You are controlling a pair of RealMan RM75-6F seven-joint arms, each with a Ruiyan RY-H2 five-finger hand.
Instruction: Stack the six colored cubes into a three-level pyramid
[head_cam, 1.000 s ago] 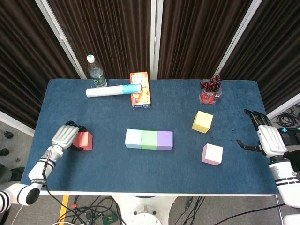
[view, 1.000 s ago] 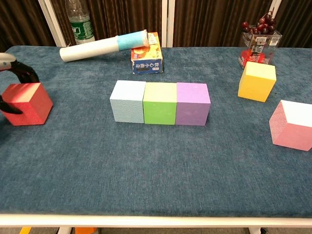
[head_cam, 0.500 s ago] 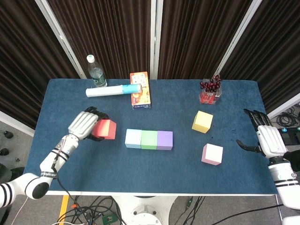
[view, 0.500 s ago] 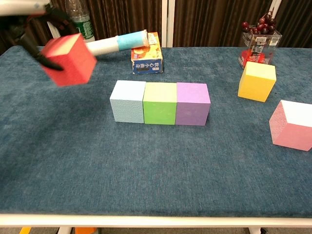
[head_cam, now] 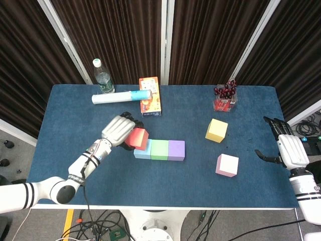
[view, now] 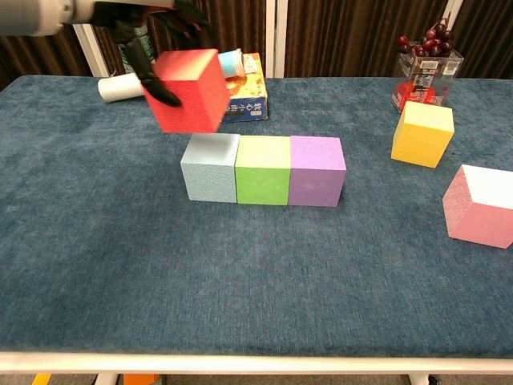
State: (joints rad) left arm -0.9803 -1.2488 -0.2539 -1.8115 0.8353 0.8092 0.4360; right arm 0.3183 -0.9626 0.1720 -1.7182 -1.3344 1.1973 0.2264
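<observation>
**Q:** Now, how far along is the pyramid?

**A:** Base level complete: light blue cube (view: 210, 167), green cube (view: 263, 170) and purple cube (view: 317, 170) sit in one row at frame centre on the tabletop (view: 240, 281), faces touching. Levels two and three are not yet begun, by my reading. Three cubes remain to be stacked.

**Q:** Which cube is in hand?

**A:** Red cube (view: 187, 90). The left hand (head_cam: 119, 131) grips it from the left side, fingers wrapped round its upper edges. In the chest view it hangs clear above the left end of the row, slightly tilted, touching nothing below. In the head view it overlaps the light blue cube's upper left corner.

**Q:** And the other hand?

**A:** The right hand (head_cam: 287, 149) rests at the right edge of the frame, off the tabletop's side, fingers spread, holding nothing.

**Q:** Where are the remaining cubes?

**A:** Yellow cube (view: 422, 133) lies right of centre, well apart from the row; pink cube (view: 481, 205) sits lower right, near the frame edge, turned at an angle.

**Q:** How do the cubes look?

**A:** Equal in size, matte, sharp-edged, each one solid colour with a paler top face; probably light foam.

**Q:** What does the next placement call for?

**A:** Likely levelling the red cube and centring it over the blue–green seam.
</observation>
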